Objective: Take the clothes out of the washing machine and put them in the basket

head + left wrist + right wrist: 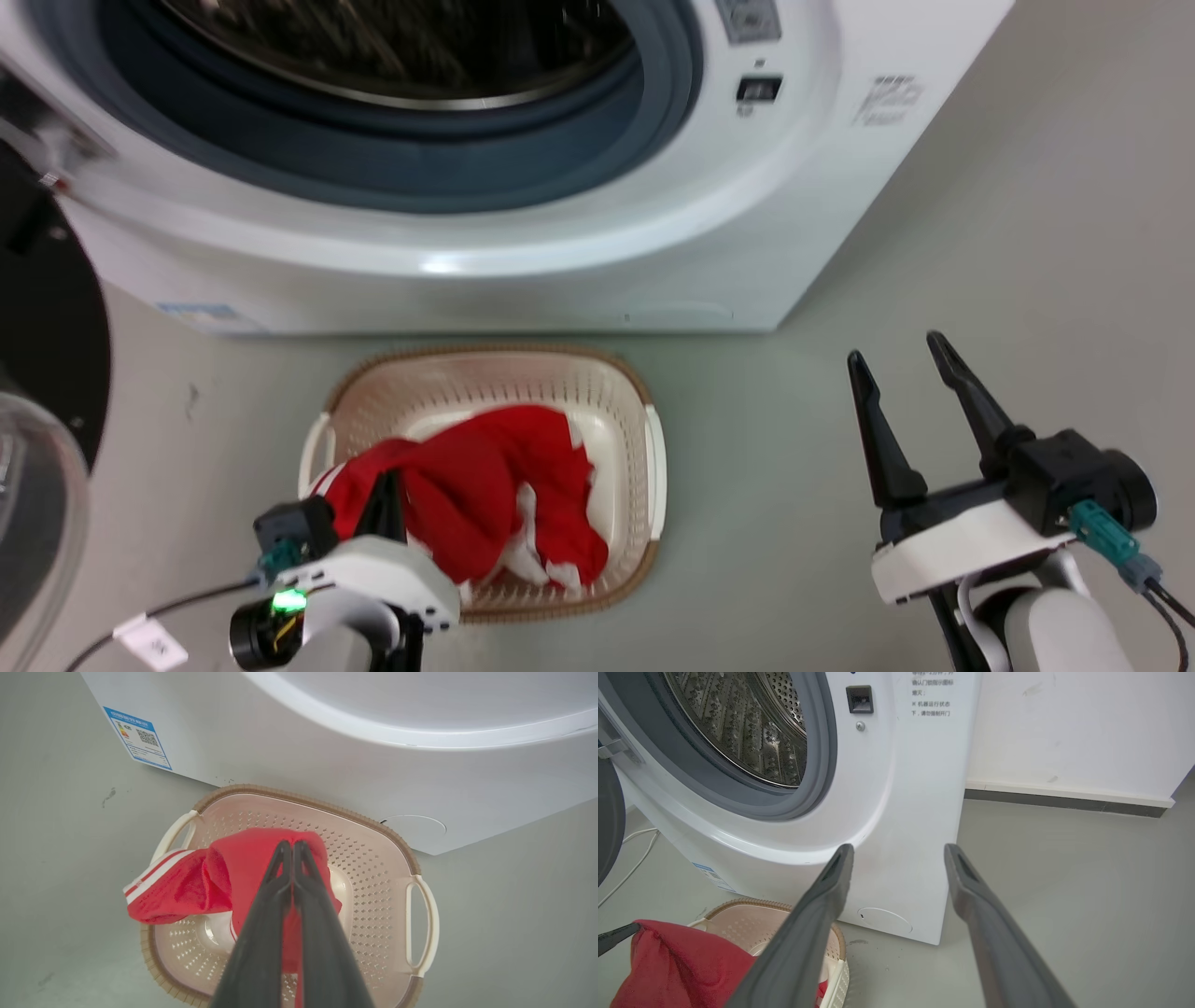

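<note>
The washing machine stands ahead with its porthole open, and the stretch of steel drum in view is bare. On the floor before it sits the basket, holding red clothes with white trim. My left gripper is shut on the red fabric above the basket. The garment drapes down from its tips, and a striped hem hangs over the left rim. My right gripper is open with nothing in it, over bare floor right of the basket, its fingers pointing at the washer's lower front.
The black-framed glass door stands swung open at the far left. Grey floor spreads to the right of the washer, with a white wall and dark skirting behind. A white cable lies on the floor left of the machine.
</note>
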Controlling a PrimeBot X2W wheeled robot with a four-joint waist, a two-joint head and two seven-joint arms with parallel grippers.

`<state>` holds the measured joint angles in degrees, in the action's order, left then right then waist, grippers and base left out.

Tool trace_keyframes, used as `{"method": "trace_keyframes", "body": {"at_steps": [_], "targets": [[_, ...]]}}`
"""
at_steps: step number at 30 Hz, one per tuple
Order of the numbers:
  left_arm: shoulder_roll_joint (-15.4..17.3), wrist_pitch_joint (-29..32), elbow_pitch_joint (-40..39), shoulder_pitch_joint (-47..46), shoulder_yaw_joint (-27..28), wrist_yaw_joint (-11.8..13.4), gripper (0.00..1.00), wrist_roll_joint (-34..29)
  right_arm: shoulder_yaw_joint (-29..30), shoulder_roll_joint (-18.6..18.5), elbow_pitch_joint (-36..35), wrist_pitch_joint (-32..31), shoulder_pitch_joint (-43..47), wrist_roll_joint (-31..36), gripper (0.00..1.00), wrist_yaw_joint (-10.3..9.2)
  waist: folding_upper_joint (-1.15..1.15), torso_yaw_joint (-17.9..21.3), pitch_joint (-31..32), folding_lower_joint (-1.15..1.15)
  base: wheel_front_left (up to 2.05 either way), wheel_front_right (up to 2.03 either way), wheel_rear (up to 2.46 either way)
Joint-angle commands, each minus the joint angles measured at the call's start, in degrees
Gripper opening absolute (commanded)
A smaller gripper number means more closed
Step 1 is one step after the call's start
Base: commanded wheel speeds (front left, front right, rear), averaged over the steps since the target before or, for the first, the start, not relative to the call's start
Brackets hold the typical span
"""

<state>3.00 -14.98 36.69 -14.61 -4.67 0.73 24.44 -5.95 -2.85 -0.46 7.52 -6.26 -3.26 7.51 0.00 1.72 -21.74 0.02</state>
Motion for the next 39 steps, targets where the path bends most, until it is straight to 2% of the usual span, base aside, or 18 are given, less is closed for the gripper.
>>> {"method": "trace_keyframes", "body": {"at_steps": [1,5,11,18,20,21,22,23,32,39], "targets": [[-0.1,-0.3,1.8,-2.6,0.5,0.0,0.0,-0.3,-0.1,-0.1,-0.2,0.4,-1.7,0.5,1.0,-0.04,0.0,0.7,-6.4,-0.02,0.0,0.0,0.0],[-0.1,-0.3,7.8,-9.0,0.5,0.1,0.0,0.1,-1.0,0.0,-0.3,1.1,-4.3,0.8,1.0,-0.04,0.0,2.1,-12.5,-0.02,0.0,0.0,0.0],[0.0,-0.2,14.4,-16.1,3.4,0.8,0.0,-0.4,-2.7,0.0,1.2,2.6,-7.8,0.1,1.0,-0.04,0.0,4.2,-19.9,-0.02,0.0,0.0,0.0],[0.6,-0.2,18.7,-18.3,6.5,1.6,0.0,-2.4,-3.4,0.0,3.8,4.4,-9.8,-0.4,1.0,-0.04,0.0,5.3,-22.2,-0.02,0.0,0.0,0.0],[0.5,-0.2,20.1,-18.6,7.2,1.1,0.0,-2.7,-3.6,0.0,4.7,4.7,-10.2,-0.7,1.0,-0.04,0.0,5.3,-21.8,-0.02,0.0,0.0,0.0],[0.6,-0.2,20.2,-18.7,7.2,1.0,0.2,-3.2,-3.6,0.0,5.2,5.0,-10.4,-0.7,1.0,-0.04,0.0,5.3,-21.5,-0.02,0.0,0.0,0.0],[0.7,-0.2,20.2,-18.6,7.6,0.9,0.5,-3.4,-3.6,0.0,5.6,5.2,-10.5,-0.7,1.0,-0.04,0.0,5.2,-20.9,-0.02,0.0,0.0,0.0],[0.7,-0.2,20.2,-18.3,7.9,0.8,1.0,-3.9,-3.5,0.0,6.2,5.3,-10.6,-0.8,1.0,-0.04,0.0,5.1,-20.2,-0.02,0.0,0.0,0.0],[0.3,-0.2,18.2,-12.2,9.8,-1.2,1.0,-7.1,-2.2,0.0,11.2,6.7,-7.7,-1.2,1.0,-0.04,0.0,3.7,-6.3,-0.02,0.0,0.0,0.0],[0.4,-0.2,10.7,-5.2,10.3,-0.7,1.0,-11.9,-0.7,0.0,12.9,6.5,-3.9,-0.3,1.0,-0.04,0.0,3.1,5.4,-0.02,0.0,0.0,0.0]]}}
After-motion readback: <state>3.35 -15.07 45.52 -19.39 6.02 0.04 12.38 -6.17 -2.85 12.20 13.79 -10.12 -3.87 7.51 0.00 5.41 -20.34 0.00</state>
